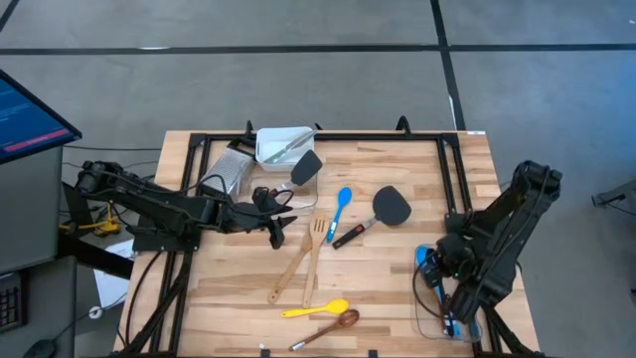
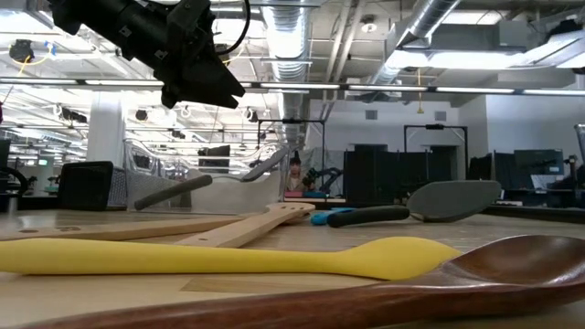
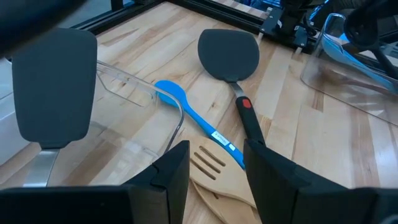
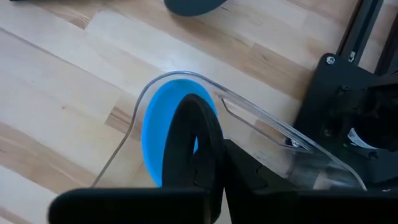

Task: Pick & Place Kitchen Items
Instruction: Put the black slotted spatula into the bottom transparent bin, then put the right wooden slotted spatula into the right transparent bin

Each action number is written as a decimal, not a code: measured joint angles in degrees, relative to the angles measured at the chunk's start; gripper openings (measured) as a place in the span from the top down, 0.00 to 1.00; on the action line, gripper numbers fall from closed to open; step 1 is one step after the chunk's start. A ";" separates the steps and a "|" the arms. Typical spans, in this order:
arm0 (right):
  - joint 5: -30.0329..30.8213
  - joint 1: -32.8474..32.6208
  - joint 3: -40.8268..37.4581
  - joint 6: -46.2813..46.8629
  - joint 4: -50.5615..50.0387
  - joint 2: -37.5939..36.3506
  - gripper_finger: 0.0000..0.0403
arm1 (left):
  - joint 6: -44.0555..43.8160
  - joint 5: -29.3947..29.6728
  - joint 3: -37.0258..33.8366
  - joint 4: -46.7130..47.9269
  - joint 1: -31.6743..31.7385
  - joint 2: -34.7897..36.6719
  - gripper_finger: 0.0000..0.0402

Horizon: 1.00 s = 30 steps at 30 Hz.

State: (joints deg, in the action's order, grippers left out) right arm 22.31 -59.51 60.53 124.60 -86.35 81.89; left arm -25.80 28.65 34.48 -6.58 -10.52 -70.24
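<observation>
While left gripper (image 3: 214, 168) hovers open, slotted turner (image 3: 208, 163) lies just below.

In the low view the long dark wooden spoon (image 2: 384, 288) runs off the bottom and right edges, and the yellow silicone spoon (image 2: 228, 258) is cut by the left edge. In the right wrist view, the head of a black utensil in the right gripper covers the middle of a blue silicone utensil (image 4: 155, 134) in a clear plastic tub (image 4: 261, 134), so its shape cannot be told. At the left of the left wrist view, the wide black spatula (image 3: 55, 84) has its handle cut off at the bottom edge.
</observation>
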 joint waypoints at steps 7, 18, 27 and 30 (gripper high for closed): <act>0.01 0.53 0.00 -0.54 -0.22 0.19 0.81 | 0.00 0.00 0.00 0.01 0.00 0.00 0.66; -0.08 3.55 2.47 -10.89 -0.84 -6.40 0.72 | 0.00 -0.01 0.00 0.03 0.00 0.00 0.66; 2.34 8.61 3.23 -22.93 -0.07 -12.75 0.75 | 0.00 -0.01 0.00 0.04 -0.02 0.00 0.66; 5.73 10.58 3.23 -28.74 0.62 -13.40 0.77 | 0.00 -0.01 0.00 0.05 -0.02 0.00 0.66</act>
State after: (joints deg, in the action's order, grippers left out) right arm 28.04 -48.93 63.77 95.86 -85.73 68.49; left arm -25.80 28.64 34.48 -6.52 -10.54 -70.24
